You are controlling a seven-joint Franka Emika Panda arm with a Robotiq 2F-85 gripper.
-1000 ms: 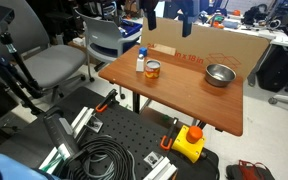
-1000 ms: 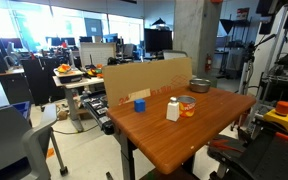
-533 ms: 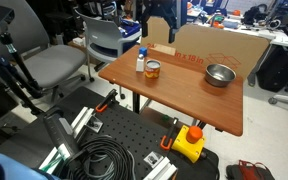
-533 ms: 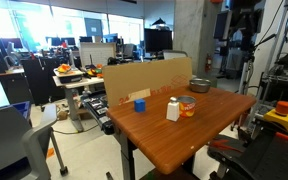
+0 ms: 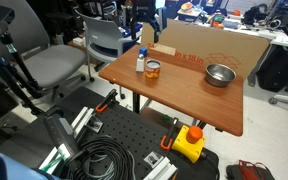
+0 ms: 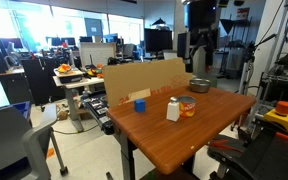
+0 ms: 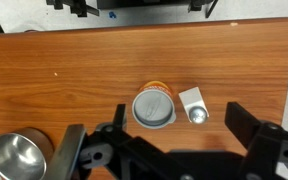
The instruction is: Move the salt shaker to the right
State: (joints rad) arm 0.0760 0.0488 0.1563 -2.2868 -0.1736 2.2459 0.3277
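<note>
I see my gripper (image 7: 164, 152) wide open and empty, high over the table (image 7: 44, 60); the shaker (image 7: 194, 104) stands just beside the jar (image 7: 152, 108)

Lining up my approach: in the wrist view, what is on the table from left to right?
From left to right: metal bowl → amber jar → salt shaker, which is right beside the jar.

Metal bowl (image 7: 14, 158) cut off at wrist view's bottom edge. Blue object (image 5: 142, 50), desk's back edge, half hidden behind salt shaker (image 5: 140, 65).
</note>
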